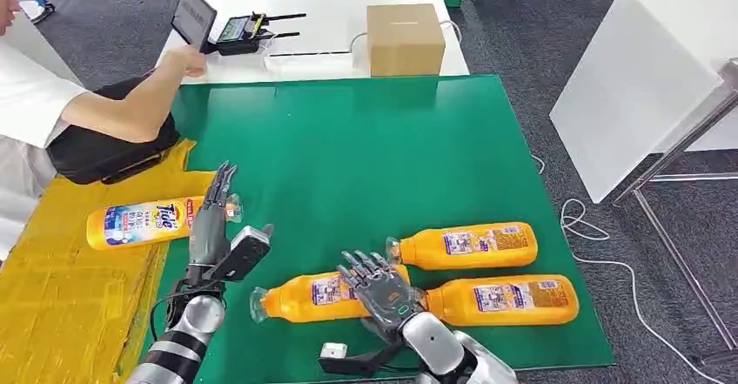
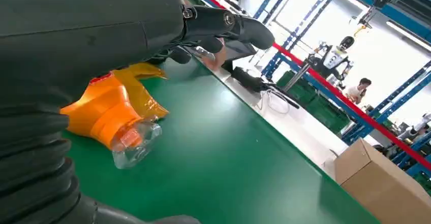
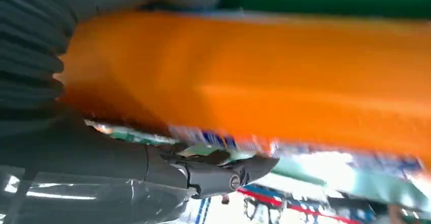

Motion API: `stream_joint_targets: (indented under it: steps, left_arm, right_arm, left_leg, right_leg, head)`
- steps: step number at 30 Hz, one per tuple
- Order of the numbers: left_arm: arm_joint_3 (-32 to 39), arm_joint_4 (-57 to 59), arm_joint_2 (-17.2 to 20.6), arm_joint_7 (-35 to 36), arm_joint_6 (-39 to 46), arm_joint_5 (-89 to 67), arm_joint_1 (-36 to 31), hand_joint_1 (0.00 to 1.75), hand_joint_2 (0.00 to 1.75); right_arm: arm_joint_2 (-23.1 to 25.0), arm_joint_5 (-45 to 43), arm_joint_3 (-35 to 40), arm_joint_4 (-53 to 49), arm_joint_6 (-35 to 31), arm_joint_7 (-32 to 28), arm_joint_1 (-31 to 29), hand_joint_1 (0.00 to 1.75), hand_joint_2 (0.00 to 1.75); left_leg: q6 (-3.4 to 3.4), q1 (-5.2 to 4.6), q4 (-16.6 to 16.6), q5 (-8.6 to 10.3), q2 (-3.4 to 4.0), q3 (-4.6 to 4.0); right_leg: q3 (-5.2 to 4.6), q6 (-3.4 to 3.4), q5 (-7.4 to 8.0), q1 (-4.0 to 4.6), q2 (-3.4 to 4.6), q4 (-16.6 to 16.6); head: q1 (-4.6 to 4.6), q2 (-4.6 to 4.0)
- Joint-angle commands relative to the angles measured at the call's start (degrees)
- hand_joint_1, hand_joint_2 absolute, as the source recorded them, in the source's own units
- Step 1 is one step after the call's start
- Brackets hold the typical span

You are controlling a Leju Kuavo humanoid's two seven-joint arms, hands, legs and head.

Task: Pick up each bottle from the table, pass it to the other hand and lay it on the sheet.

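Observation:
One orange bottle [image 1: 144, 221] lies on the yellow sheet [image 1: 70, 306] at the left, its clear cap toward the green table [image 1: 365, 149]. My left hand [image 1: 213, 218] hovers just by that cap with straight, spread fingers, holding nothing. In the left wrist view the hand [image 2: 76, 41] is above the bottle's cap end [image 2: 117, 117]. Three more orange bottles lie on the green: one at the front [image 1: 305, 297], one behind it [image 1: 470, 245], one at the front right [image 1: 509, 300]. My right hand [image 1: 379, 284] lies over the front bottle [image 3: 264, 82], fingers spread on it.
A person at the far left reaches an arm [image 1: 130, 105] over the table's back corner holding a tablet [image 1: 193, 16]. A black bag [image 1: 104, 153] lies by the sheet. A cardboard box [image 1: 405, 38] stands on the white table behind. A white table [image 1: 644, 70] stands right.

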Motion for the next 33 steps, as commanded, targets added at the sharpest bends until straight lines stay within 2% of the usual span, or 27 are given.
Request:
stream_joint_targets:
  steps: [1,5,6,9,12,17,20,25,26,28,33]
  left_arm:
    - [0.4,1.6,-0.9,0.0,-0.3,0.1,-1.5,0.0,1.75]
    - [0.2,2.0,-0.8,-0.2,-0.3,0.1,-1.7,0.0,1.75]
    - [0.0,2.5,-0.9,-0.5,-0.2,0.3,-2.0,0.0,1.75]
    - [-0.8,4.1,-1.1,-1.5,0.1,1.6,-3.1,0.0,1.75]
    - [-2.1,5.5,-1.3,-2.3,0.2,2.7,-4.4,0.0,1.75]
    - [-4.1,5.5,-1.3,-2.0,0.8,4.1,-5.3,0.0,1.75]
    - [-4.2,3.4,-1.3,-1.8,1.1,4.4,-4.3,0.0,1.75]
    - [-4.3,3.1,-1.3,-1.8,1.1,4.4,-4.1,0.0,1.75]
    - [-4.0,2.3,-1.2,-1.7,1.5,4.5,-3.6,0.0,1.75]
    - [-3.6,0.2,-1.4,-2.3,1.9,5.1,-2.4,0.0,1.75]
    - [-2.7,-3.4,-1.7,-2.9,2.0,6.9,0.3,0.0,1.75]
  right_arm:
    - [0.9,-2.6,-3.1,6.7,1.7,-1.8,-0.9,1.61,1.75]
    - [0.9,-4.6,-3.6,7.0,2.5,-3.1,-1.0,1.62,1.75]
    - [1.0,-6.8,-4.1,7.5,3.2,-4.6,-1.1,1.61,1.75]
    - [1.0,-12.0,-5.4,9.8,4.1,-6.7,-1.9,1.75,1.75]
    - [1.3,-18.0,-7.5,12.0,4.8,-9.3,-2.4,1.75,1.75]
    - [2.5,-20.2,-10.3,13.5,1.2,-8.8,-2.3,1.75,1.75]
    - [4.9,-21.0,-14.3,9.9,-6.1,-10.0,-0.3,1.75,1.75]
    - [5.0,-20.9,-14.3,9.3,-6.1,-9.7,-0.3,1.75,1.75]
    - [5.7,-22.5,-16.5,7.0,-10.0,-12.5,1.4,1.75,1.75]
    - [6.9,-28.4,-19.6,0.5,-13.7,-21.2,4.8,1.75,1.75]
    - [8.8,-35.6,-22.6,-9.5,-19.1,-30.1,10.1,1.75,1.75]
  left_leg:
    - [-0.02,0.01,0.0,0.01,-0.08,0.05]
    - [-0.04,0.05,-0.1,0.02,-0.16,0.16]
    - [-0.03,0.05,-0.1,0.02,-0.15,0.14]
    - [-0.02,0.05,-0.1,0.03,-0.17,0.15]
    - [-0.01,0.04,-0.1,0.06,-0.2,0.17]
    - [-0.04,0.07,0.0,0.09,-0.27,0.34]
    - [-0.06,0.07,0.0,0.06,-0.17,0.38]
    - [-0.04,0.08,0.0,0.04,-0.17,0.36]
    - [-0.03,0.06,0.0,0.02,-0.11,0.39]
    - [-0.04,0.08,0.0,-0.01,-0.12,0.43]
    - [-0.04,0.05,0.0,-0.1,-0.06,0.2]
  right_leg:
    - [0.08,0.02,0.0,0.01,-0.09,-0.1]
    - [0.16,0.04,0.0,0.07,-0.17,-0.1]
    - [0.14,0.03,0.0,0.07,-0.16,-0.1]
    - [0.17,0.05,0.02,0.08,-0.18,-0.1]
    - [0.18,0.05,0.04,0.07,-0.21,-0.1]
    - [0.44,0.04,0.09,0.11,-0.29,-0.2]
    - [0.45,0.02,0.09,0.11,-0.19,-0.2]
    - [0.46,0.04,0.04,0.11,-0.18,-0.2]
    - [0.47,0.04,0.03,0.1,-0.11,-0.2]
    - [0.47,0.04,0.0,0.12,-0.12,-0.1]
    - [0.2,0.04,-0.06,0.08,-0.01,0.0]
  head:
    - [-0.02,0.0]
    - [-0.02,0.0]
    - [0.0,0.0]
    - [0.0,0.0]
    - [0.0,0.0]
    - [0.0,0.0]
    - [0.0,0.0]
    - [0.0,0.0]
    - [0.0,0.0]
    - [0.0,0.0]
    - [0.0,0.0]
